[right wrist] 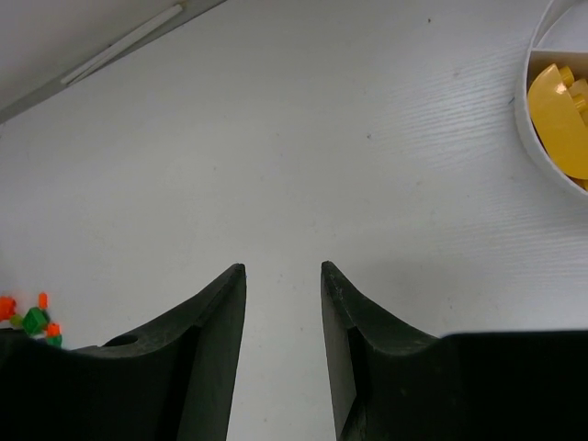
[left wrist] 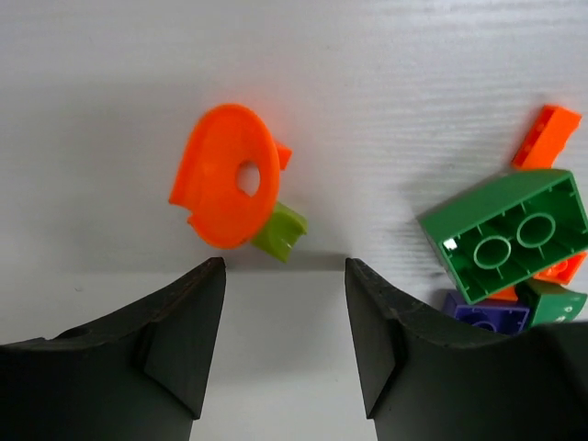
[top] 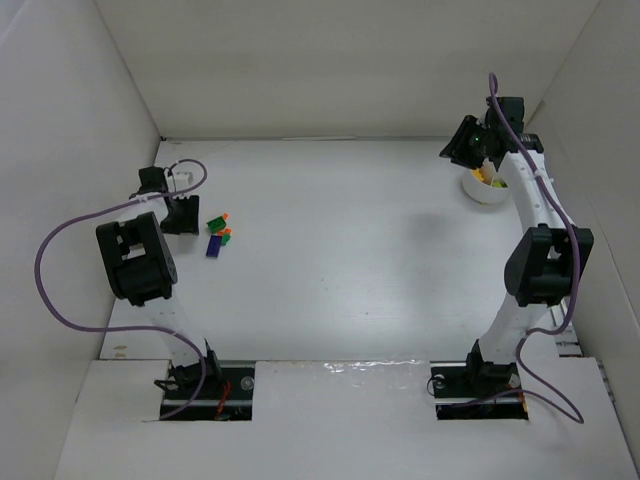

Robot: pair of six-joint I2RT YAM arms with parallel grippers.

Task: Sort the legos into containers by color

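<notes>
**Both grippers open and empty; legos by the left wall, cup by the right**

The legos lie in a small loose cluster on the left part of the white table, near the left wall. The left gripper hangs low just beside them, its jaws apart with only bare table between them. Just beyond its fingertips sit an orange disc and a lime piece, which touch each other. To the right, a green brick lies hollow side up, tilted against a purple brick and some small orange bits.

A wide stretch of table separates this pile from the white cup, which stands at the far right, near the right wall. The right gripper is held above the table just beside the cup, its jaws released and holding nothing. A yellow piece rests in one compartment of the cup.

The back wall closes the far edge. The table and walls are plain matte white.
</notes>
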